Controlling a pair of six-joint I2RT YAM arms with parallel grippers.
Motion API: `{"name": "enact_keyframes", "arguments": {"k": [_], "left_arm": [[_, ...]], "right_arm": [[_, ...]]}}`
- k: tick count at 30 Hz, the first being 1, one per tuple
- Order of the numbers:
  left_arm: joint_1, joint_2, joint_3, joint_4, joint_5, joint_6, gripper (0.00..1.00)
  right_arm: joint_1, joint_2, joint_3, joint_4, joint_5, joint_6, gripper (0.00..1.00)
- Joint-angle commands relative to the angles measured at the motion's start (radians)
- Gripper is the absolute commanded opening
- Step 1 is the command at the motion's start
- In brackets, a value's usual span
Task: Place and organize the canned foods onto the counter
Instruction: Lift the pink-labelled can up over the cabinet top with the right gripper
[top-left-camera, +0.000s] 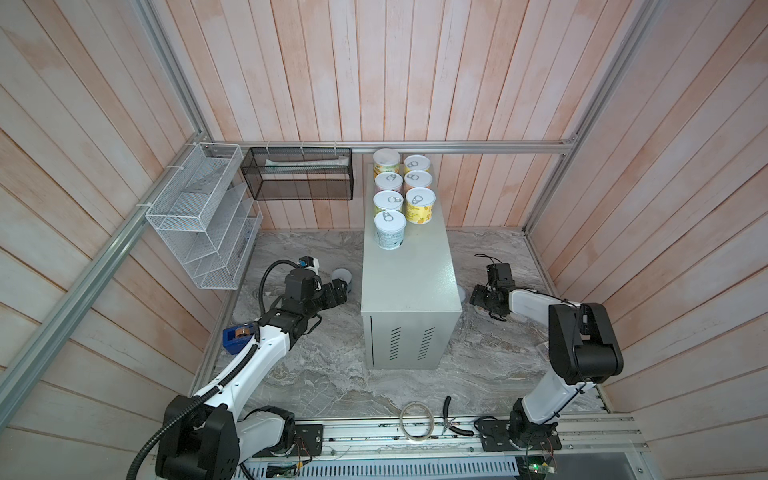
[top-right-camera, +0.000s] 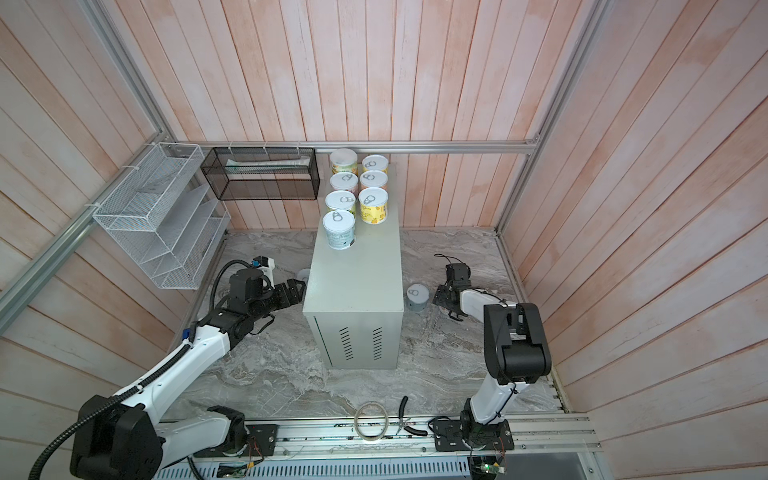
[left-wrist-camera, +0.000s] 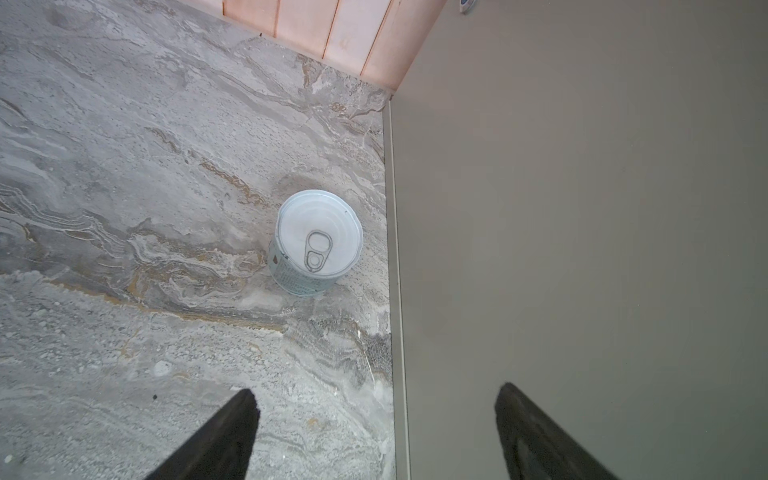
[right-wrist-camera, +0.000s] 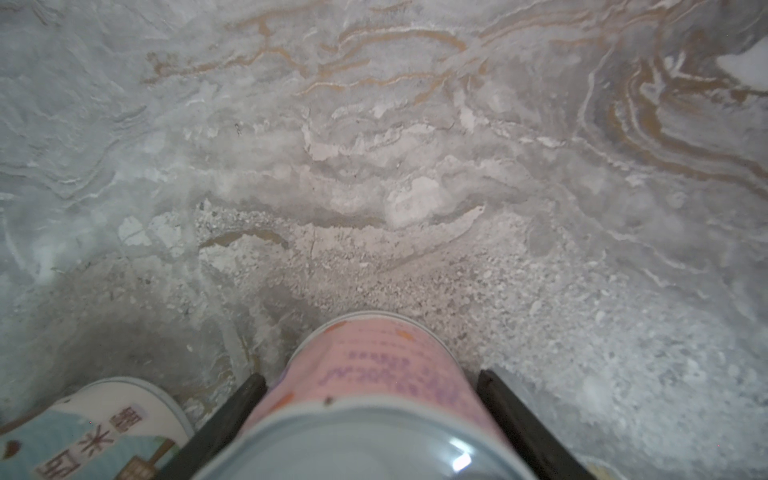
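Top views high, downward, both showing counter (top-left-camera: 409, 266); wrist views close.

Pink plank walls (top-left-camera: 374, 62); grey marble floor (top-left-camera: 332, 374)

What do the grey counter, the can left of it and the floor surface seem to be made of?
The counter: probably painted sheet metal, matte pale grey; punched vent slots. The can: metal lid, dull silver-white, with pull tab; label apparently printed paper. The floor surface: marble or imitation, grey-veined, matte.
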Motion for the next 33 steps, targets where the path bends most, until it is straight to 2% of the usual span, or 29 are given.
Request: {"name": "enact_keyframes", "arguments": {"k": [1, 9, 14, 18, 21, 26, 33], "left_arm": [[-0.006, 0.002, 0.023, 0.014, 0.016, 0.016, 0.91], [-0.006, 0.011, 0.031, 0.010, 0.018, 0.027, 0.91], [-0.008, 0.020, 0.030, 0.017, 0.029, 0.029, 0.91], [-0.009, 0.027, 0.039, 0.015, 0.038, 0.035, 0.91], [-0.014, 0.033, 0.053, 0.004, 0.039, 0.044, 0.91], [-0.052, 0.051, 0.104, -0.065, -0.012, 0.077, 0.92], [-0.080, 0.074, 0.164, -0.183, -0.068, 0.087, 0.92]], "right_arm": [[0.010, -0.067, -0.003, -0.072, -0.035, 0.002, 0.00], [0.023, -0.271, 0.027, -0.230, -0.098, -0.032, 0.00], [0.023, -0.437, 0.076, -0.327, -0.192, -0.056, 0.00], [0.028, -0.542, 0.155, -0.394, -0.269, -0.062, 0.00], [0.041, -0.569, 0.266, -0.486, -0.307, -0.072, 0.00], [0.124, -0.557, 0.508, -0.659, -0.229, -0.071, 0.00], [0.325, -0.412, 0.874, -0.877, -0.025, -0.075, 0.00]]}}
